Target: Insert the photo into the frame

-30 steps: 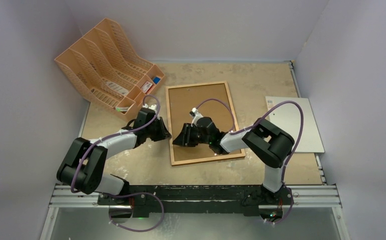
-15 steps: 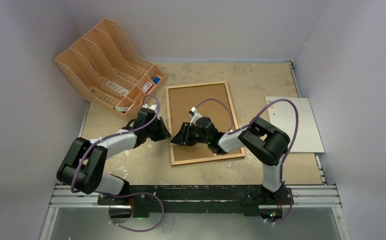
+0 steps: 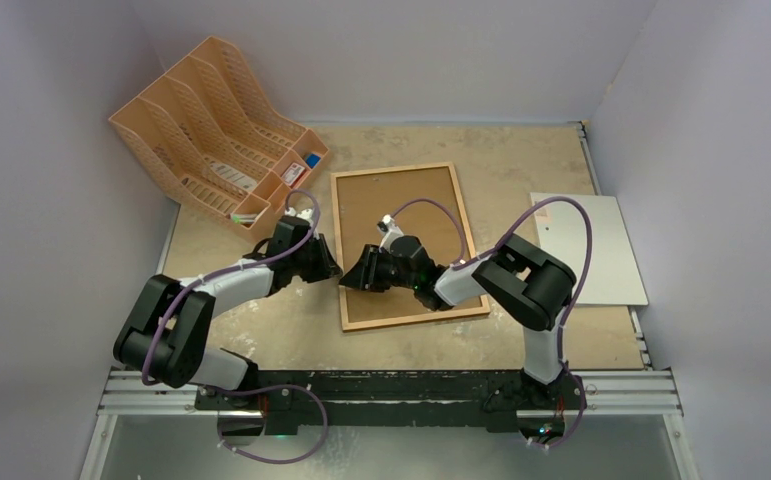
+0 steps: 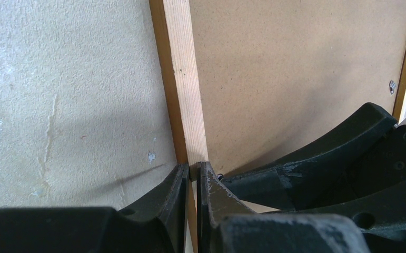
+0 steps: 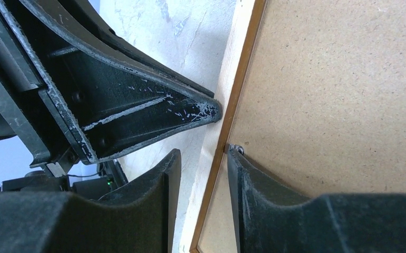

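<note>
Frame (image 3: 392,170) back-up, long axis near-to-far, far end slightly leftward

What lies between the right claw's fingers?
A wooden rail of the frame runs between the open fingers of the right claw, seen in the right wrist view.

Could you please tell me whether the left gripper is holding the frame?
Yes, the left gripper is clamped on the frame, gripping its wooden rail.

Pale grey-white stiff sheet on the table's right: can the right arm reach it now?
Probably yes. The flat pale grey-white sheet lies uncovered beside that arm's elbow, and the right pincer is open, holding nothing. It straddles a rail of the thin brown wooden picture frame, so it must back off first.
</note>
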You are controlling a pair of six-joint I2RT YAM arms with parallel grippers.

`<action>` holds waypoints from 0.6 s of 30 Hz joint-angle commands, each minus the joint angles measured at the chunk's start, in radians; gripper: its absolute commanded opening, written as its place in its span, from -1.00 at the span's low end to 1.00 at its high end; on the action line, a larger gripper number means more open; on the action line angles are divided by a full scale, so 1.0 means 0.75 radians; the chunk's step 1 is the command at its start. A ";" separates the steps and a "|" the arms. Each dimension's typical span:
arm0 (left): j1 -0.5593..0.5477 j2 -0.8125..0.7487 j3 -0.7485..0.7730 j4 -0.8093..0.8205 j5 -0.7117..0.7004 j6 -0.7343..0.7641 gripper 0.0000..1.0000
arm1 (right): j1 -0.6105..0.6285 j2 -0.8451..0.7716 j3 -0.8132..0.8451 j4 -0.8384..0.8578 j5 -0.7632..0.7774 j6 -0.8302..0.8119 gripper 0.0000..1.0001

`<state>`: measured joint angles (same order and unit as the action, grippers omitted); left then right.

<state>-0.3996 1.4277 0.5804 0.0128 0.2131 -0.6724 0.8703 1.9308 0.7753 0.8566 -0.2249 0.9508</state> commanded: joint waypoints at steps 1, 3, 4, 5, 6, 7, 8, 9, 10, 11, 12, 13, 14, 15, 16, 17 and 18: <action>-0.019 0.078 -0.044 -0.084 0.004 0.013 -1.00 | 0.020 0.065 -0.009 -0.056 0.148 -0.020 -0.18; -0.019 0.074 -0.046 -0.085 0.003 0.013 -1.00 | 0.020 0.038 -0.014 -0.063 0.148 -0.034 -0.17; -0.019 0.072 -0.045 -0.085 0.004 0.013 -1.00 | 0.020 0.018 -0.020 -0.063 0.148 -0.044 -0.17; -0.019 0.071 -0.044 -0.087 0.002 0.013 -1.00 | 0.020 -0.006 -0.028 -0.062 0.148 -0.055 -0.17; -0.019 0.069 -0.041 -0.089 -0.002 0.013 -1.00 | 0.019 -0.036 -0.041 -0.056 0.144 -0.072 -0.17; -0.019 0.066 -0.038 -0.092 -0.007 0.013 -1.00 | 0.018 -0.067 -0.055 -0.042 0.138 -0.091 -0.17; -0.019 0.064 -0.037 -0.091 -0.009 0.010 -1.00 | 0.019 -0.106 -0.074 -0.035 0.132 -0.106 -0.17; -0.019 0.061 -0.034 -0.092 -0.010 0.009 -1.00 | 0.019 -0.145 -0.094 -0.037 0.123 -0.112 -0.17; -0.019 0.059 -0.031 -0.094 -0.010 0.009 -1.00 | 0.019 -0.184 -0.114 -0.045 0.118 -0.115 -0.16; -0.019 0.057 -0.026 -0.097 -0.010 0.010 -1.00 | 0.018 -0.225 -0.131 -0.051 0.135 -0.115 -0.16; -0.019 0.056 -0.022 -0.099 -0.012 0.011 -1.00 | 0.014 -0.262 -0.141 -0.064 0.157 -0.115 -0.15; -0.019 0.056 -0.019 -0.102 -0.013 0.011 -1.00 | 0.009 -0.310 -0.149 -0.084 0.182 -0.122 -0.14; -0.019 0.054 -0.015 -0.103 -0.016 0.011 -1.00 | 0.000 -0.341 -0.151 -0.108 0.202 -0.132 -0.13; -0.019 0.054 -0.012 -0.107 -0.017 0.011 -0.98 | -0.007 -0.363 -0.152 -0.129 0.218 -0.136 -0.12; -0.019 0.054 -0.011 -0.107 -0.018 0.011 -0.91 | -0.018 -0.381 -0.149 -0.149 0.228 -0.138 -0.12; -0.019 0.054 -0.009 -0.107 -0.018 0.008 -0.81 | -0.032 -0.393 -0.143 -0.174 0.241 -0.134 -0.12; -0.019 0.052 -0.008 -0.107 -0.018 0.008 -0.73 | -0.048 -0.399 -0.130 -0.208 0.249 -0.128 -0.12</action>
<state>-0.4000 1.4288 0.5823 0.0139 0.2131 -0.6727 0.8673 1.6836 0.6594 0.7692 -0.1154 0.8791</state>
